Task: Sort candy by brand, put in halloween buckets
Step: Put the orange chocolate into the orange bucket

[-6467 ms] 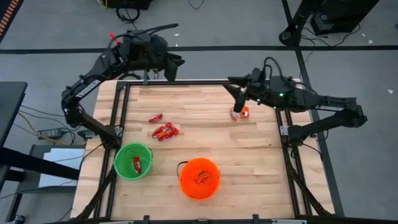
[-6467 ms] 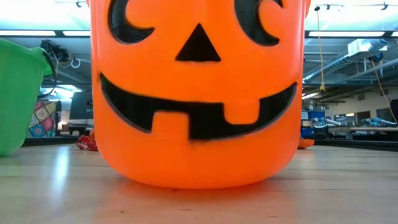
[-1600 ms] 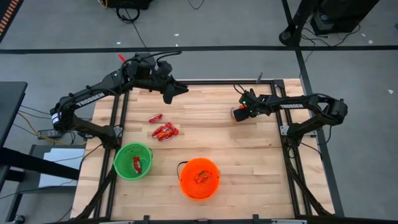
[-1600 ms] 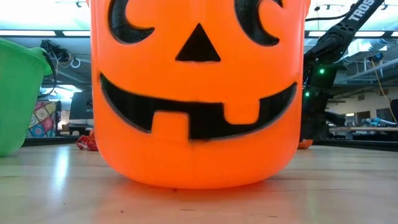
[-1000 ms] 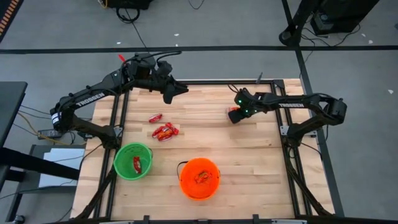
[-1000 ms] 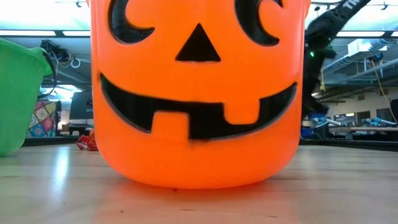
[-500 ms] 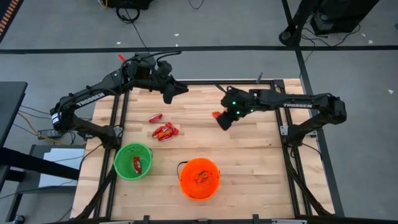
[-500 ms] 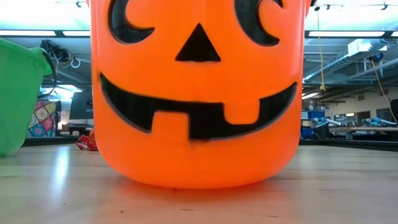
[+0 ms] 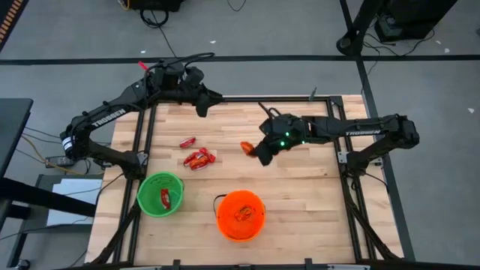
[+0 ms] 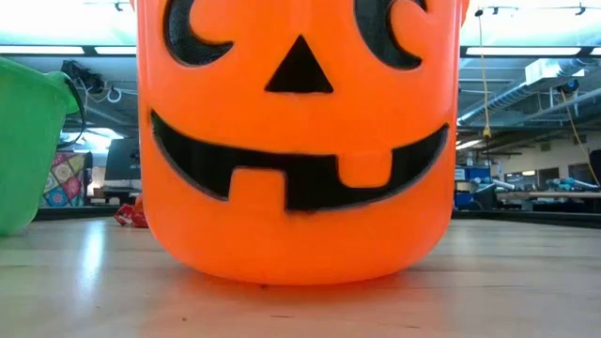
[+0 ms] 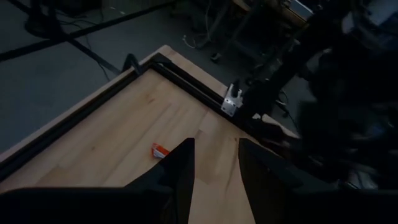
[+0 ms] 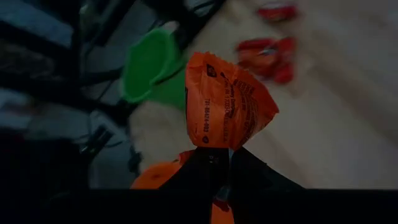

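My right gripper point(image 9: 250, 150) hangs over the middle of the table, shut on an orange candy point(image 12: 227, 107). The orange bucket point(image 9: 241, 214) stands at the near middle with orange candy inside. To its left, the green bucket point(image 9: 160, 194) holds a red piece. Several red candies point(image 9: 198, 157) lie on the wood left of centre. My left gripper point(image 11: 214, 171) waits open over the far left of the table point(image 9: 315, 187) with nothing between its fingers. One orange-and-white candy point(image 11: 160, 150) lies on the wood beyond it. My right gripper pinches one end of the orange wrapper point(image 12: 217, 142) between its two fingertips. The rest of the wrapper sticks out past the fingertips. The candy is lifted clear of the table.
A black metal frame point(image 9: 146, 127) runs along the table's left, far and right edges. In the low view the orange bucket point(image 10: 300, 141) fills most of the picture, with the green bucket point(image 10: 28, 141) at its left and a red candy point(image 10: 131, 214) behind.
My right gripper has carried the orange candy from the table's far right toward the middle, moving left and a little nearer. It was part open before it shut on the candy.
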Robot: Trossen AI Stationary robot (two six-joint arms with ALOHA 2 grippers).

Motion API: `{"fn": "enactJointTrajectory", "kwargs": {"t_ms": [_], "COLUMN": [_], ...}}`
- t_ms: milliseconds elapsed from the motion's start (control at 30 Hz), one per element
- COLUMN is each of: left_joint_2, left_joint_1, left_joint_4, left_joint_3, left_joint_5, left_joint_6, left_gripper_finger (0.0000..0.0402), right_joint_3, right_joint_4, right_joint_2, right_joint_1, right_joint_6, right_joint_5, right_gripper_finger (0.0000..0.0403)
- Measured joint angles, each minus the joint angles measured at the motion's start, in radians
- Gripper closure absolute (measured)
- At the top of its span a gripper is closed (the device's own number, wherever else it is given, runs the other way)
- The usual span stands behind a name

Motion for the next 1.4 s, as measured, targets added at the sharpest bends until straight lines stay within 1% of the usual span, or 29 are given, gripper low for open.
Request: {"fn": "enactJointTrajectory", "kwargs": {"t_ms": [133,400,467,600,700,833,933,1000,1033,1133,1233,1300,1400], "left_joint_2": [0.0,0.0,0.0,0.0,0.0,0.0,0.0,0.0,0.0,0.0,0.0,0.0,0.0], "left_joint_1": [0.003,-0.004,-0.005,-0.005,-0.005,-0.005,-0.005,-0.005,-0.005,-0.005,-0.005,-0.005,-0.004], "left_joint_4": [-0.001,-0.001,-0.001,-0.001,-0.001,-0.003,-0.004,-0.004,-0.004,-0.005,-0.005,-0.005,-0.005], "left_joint_3": [0.0,0.0,0.0,0.0,0.0,0.0,0.0,0.0,0.0,0.0,0.0,0.0,0.0], "left_joint_5": [-0.003,0.037,0.037,0.052,0.075,0.103,0.12,0.126,0.127,0.127,0.142,0.162,0.184], "left_joint_6": [-0.041,-0.111,-0.111,-0.095,-0.083,-0.072,-0.069,-0.056,-0.045,-0.042,-0.041,-0.04,-0.04], "left_gripper_finger": [0.0271,0.0271,0.0271,0.0271,0.0271,0.0271,0.0271,0.0271,0.0271,0.0271,0.0271,0.0271,0.0271], "right_joint_3": [0.0,0.0,0.0,0.0,0.0,0.0,0.0,0.0,0.0,0.0,-0.001,-0.002,0.0], "right_joint_4": [0.036,0.049,0.059,0.103,0.122,0.147,0.163,0.224,0.288,0.545,0.77,0.842,0.844], "right_joint_2": [0.0,0.0,0.0,0.002,0.002,0.002,0.017,0.049,0.075,0.191,0.302,0.334,0.338], "right_joint_1": [0.07,0.19,0.213,0.256,0.284,0.316,0.334,0.352,0.357,0.367,0.373,0.373,0.373], "right_joint_6": [0.01,0.044,0.081,0.164,0.268,0.373,0.458,0.502,0.524,0.599,0.671,0.691,0.683], "right_joint_5": [-0.019,-0.139,-0.152,-0.145,-0.136,-0.175,-0.175,-0.183,-0.192,-0.262,-0.293,-0.301,-0.276], "right_gripper_finger": [0.0366,0.0366,0.0366,0.0367,0.0367,0.0367,0.0367,0.0367,0.0367,0.0367,0.0367,0.0367,0.0367]}}
